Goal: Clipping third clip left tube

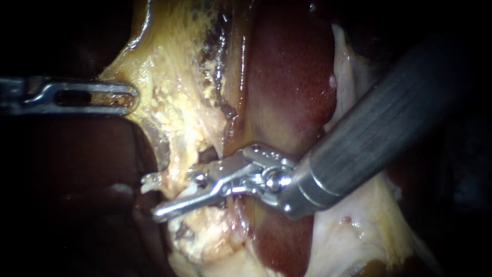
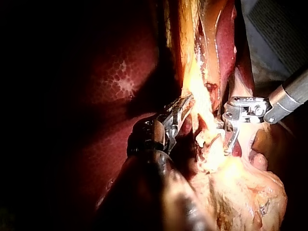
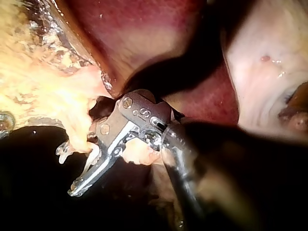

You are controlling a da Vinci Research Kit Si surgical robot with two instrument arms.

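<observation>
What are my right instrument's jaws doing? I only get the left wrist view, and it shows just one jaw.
Observer: Open. The endoscope view shows the right instrument with a clear gap between its jaws.
Operator: Anything in the gap?
Observer: A strand of yellow tissue crosses it.
Operator: Does a jaw reach past that strand?
Observer: Yes. In the right wrist view one jaw's tip pokes out beyond it, over dark space.

Tube (image 1: 177, 172): a pale yellow, fat-flecked strand that runs from the broad yellow tissue above to the lumpy fat below and crosses between the open jaws of the right instrument (image 1: 154, 196).
</observation>
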